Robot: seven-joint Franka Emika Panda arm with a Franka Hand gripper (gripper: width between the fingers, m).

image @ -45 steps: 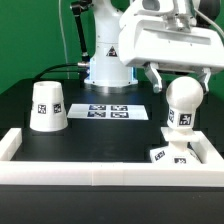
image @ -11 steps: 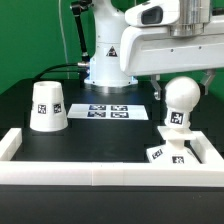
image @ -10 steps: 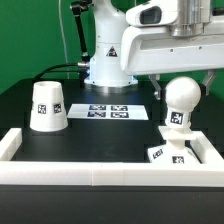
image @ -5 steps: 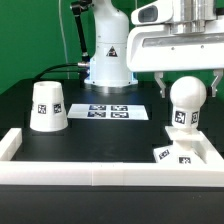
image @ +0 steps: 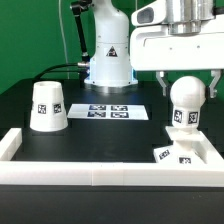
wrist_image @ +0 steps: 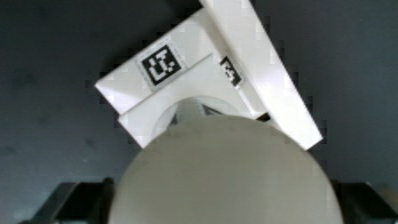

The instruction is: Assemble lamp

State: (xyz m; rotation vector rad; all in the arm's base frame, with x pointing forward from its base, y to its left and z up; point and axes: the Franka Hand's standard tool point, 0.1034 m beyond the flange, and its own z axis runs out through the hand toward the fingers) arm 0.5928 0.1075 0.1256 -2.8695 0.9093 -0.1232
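Observation:
The lamp's rounded white bulb (image: 187, 98) stands upright on the low angular base (image: 174, 155) at the exterior view's right, inside the white frame's corner. My gripper (image: 188, 87) hangs over it, one finger on each side of the bulb's round head, and is shut on the bulb. In the wrist view the bulb (wrist_image: 222, 175) fills the space between the dark fingers (wrist_image: 86, 202), with the tagged base (wrist_image: 192, 75) beyond it. The tapered shade (image: 47, 106) stands apart, mouth down, at the exterior view's left.
The marker board (image: 113, 111) lies flat at mid-table behind the parts. A raised white frame (image: 100, 170) borders the front and sides of the black table. The arm's own pedestal (image: 108, 55) stands at the back.
The gripper has turned from a slanted stance to square over the bulb. Bulb and base have shifted slightly toward the exterior view's right with it.

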